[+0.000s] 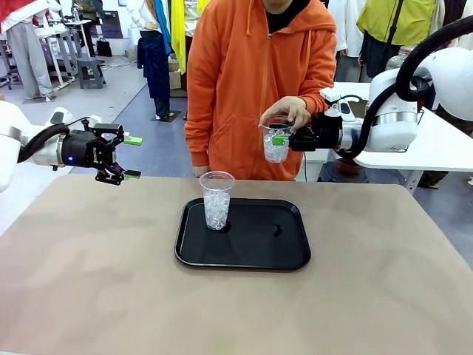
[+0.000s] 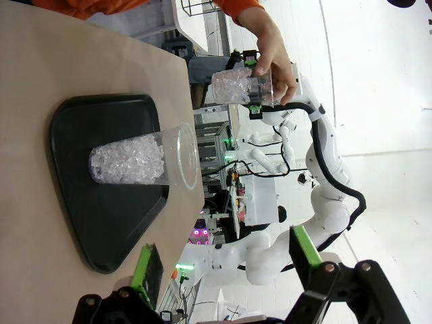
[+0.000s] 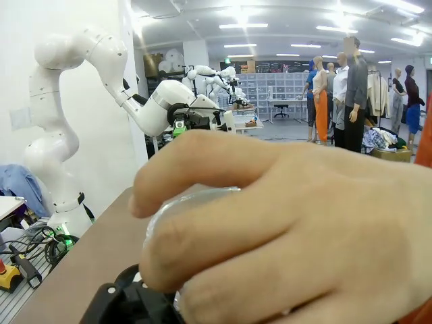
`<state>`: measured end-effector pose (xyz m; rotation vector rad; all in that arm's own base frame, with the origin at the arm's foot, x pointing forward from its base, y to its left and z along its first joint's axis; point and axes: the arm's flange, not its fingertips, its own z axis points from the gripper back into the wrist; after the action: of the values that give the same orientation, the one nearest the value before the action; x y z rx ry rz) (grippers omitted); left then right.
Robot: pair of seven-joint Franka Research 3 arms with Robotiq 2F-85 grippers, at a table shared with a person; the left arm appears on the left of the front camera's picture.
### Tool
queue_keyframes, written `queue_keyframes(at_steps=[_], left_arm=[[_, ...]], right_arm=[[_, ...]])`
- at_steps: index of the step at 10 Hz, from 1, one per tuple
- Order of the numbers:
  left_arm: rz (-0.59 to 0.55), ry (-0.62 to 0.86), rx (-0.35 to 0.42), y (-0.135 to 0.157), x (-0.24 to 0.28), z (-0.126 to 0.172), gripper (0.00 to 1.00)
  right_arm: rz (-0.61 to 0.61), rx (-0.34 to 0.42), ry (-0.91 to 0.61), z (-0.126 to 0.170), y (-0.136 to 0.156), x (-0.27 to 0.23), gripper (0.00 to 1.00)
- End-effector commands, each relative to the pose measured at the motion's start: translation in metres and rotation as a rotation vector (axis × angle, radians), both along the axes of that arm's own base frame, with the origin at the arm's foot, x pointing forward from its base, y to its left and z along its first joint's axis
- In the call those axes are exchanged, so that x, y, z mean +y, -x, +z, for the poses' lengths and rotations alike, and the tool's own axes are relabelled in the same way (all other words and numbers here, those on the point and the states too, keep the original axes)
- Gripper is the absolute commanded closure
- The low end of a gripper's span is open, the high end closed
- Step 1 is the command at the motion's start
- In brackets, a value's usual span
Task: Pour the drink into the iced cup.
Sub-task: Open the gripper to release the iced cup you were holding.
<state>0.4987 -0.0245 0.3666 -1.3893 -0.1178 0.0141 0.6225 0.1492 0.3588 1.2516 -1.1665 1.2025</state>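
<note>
**Two iced cups: one held in the air by robot and person, one waiting on a tray**

The robot's right hand (image 1: 278,140) is clenched sideways around a clear plastic cup of ice, the raised cup (image 1: 275,150). It holds the cup in the air toward the far side of the surface (image 1: 384,296), just in front of a person in an orange hoodie. The person's hand (image 1: 290,112) covers the same cup from above, with fingers draped over the rim.

A second cup of ice, the tray cup (image 1: 216,201), stands upright on the left part of a black tray (image 1: 255,255) in the middle of the surface. It is well apart from both robot hands. The left hand (image 1: 131,157) hovers off to the left, released, with its jaws spread wide and nothing between them. Both cups hold clear ice pieces, and neither has any amber tint.

These cups look thin-walled and light, so a hard squeeze would likely buckle them. The ice probably makes the outside cold, wet and slippery. The tray cup narrows toward its base and may tip easily. The safest hold is likely on the side wall at mid height, where packed ice backs the plastic and the mouth stays open for pouring.
</note>
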Motion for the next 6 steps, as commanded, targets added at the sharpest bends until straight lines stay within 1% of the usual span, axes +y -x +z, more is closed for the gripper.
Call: queue_keyframes(at_steps=[1,5,6], left_arm=[[0.000,-0.006,0.008,0.0008,0.0003,0.0017,0.00],[0.000,-0.006,0.008,0.0008,0.0003,0.0017,0.00],[0.000,-0.006,0.008,0.0008,0.0003,0.0017,0.00]], right_arm=[[0.002,-0.011,0.001,0.0043,0.0045,0.0007,0.17],[0.002,-0.011,0.001,0.0043,0.0045,0.0007,0.17],[0.000,-0.001,0.000,0.0004,0.0000,0.0000,0.14]])
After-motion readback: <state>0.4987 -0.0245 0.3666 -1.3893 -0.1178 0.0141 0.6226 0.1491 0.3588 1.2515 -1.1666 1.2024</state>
